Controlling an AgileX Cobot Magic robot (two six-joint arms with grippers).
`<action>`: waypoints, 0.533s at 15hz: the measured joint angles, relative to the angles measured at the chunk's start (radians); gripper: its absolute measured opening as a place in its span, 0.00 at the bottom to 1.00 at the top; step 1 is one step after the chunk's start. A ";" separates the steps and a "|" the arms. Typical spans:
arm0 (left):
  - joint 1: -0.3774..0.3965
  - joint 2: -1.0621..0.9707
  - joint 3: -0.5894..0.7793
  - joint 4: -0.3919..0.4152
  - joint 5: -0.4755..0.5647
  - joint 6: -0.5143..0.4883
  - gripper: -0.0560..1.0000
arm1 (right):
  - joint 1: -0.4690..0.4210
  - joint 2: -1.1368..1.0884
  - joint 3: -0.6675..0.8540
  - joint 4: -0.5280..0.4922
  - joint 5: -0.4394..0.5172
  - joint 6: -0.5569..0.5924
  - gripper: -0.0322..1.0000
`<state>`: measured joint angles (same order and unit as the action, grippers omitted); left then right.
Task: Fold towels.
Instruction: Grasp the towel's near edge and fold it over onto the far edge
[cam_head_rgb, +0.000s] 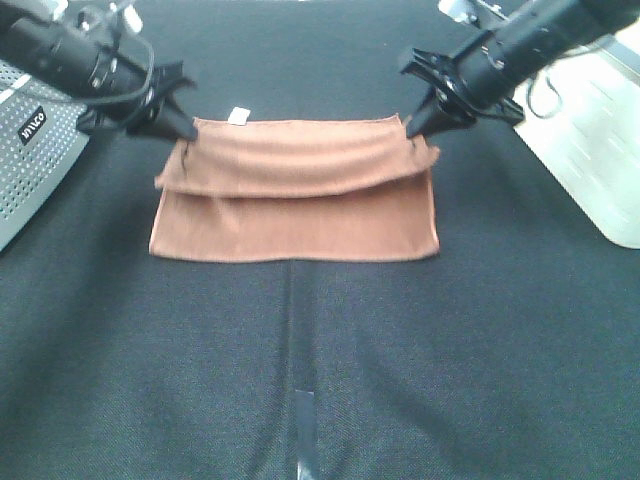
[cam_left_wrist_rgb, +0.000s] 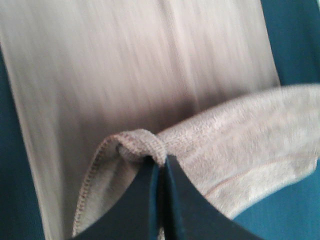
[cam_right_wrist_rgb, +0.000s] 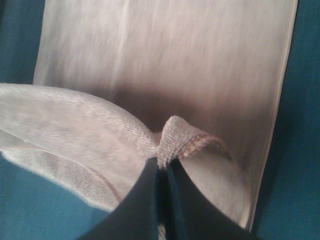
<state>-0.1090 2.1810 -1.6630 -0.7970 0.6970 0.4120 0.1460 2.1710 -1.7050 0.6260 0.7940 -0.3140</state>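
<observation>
In the exterior high view the left arm reaches in from 10 o'clock and the right arm from 2 o'clock, both sloping down toward the middle, so that the left gripper and the right gripper meet the two far corners of the towel. Each wrist view shows dark jaws pressed together on a bunched corner of cloth: the left gripper pinches a curled fold with a stitched hem, and the right gripper pinches a small upright loop of hem. The towel lies on the dark table cover, a little toward 12 o'clock from the table's centre. It is reddish-brown and rectangular. Its far edge is lifted and doubled toward 6 o'clock, so a sagging upper layer overlaps the flat lower layer, whose near strip shows bare. In the wrist views the cloth looks pale and finely ribbed. A small white tag sticks out at the far edge near the left gripper, and no writing on it can be read. At 9 o'clock a grey perforated box carries a black label with white letters too small to read for sure.
</observation>
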 joint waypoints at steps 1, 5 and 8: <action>0.009 0.045 -0.068 0.002 -0.001 -0.020 0.05 | 0.000 0.051 -0.092 -0.011 0.013 0.016 0.03; 0.014 0.223 -0.331 -0.001 -0.052 -0.029 0.05 | 0.000 0.283 -0.438 -0.035 0.021 0.018 0.03; 0.011 0.346 -0.471 -0.023 -0.114 -0.029 0.05 | 0.000 0.427 -0.623 -0.042 0.017 0.018 0.03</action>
<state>-0.0980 2.5270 -2.1340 -0.8200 0.5830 0.3830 0.1460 2.5980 -2.3280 0.5840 0.8110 -0.2960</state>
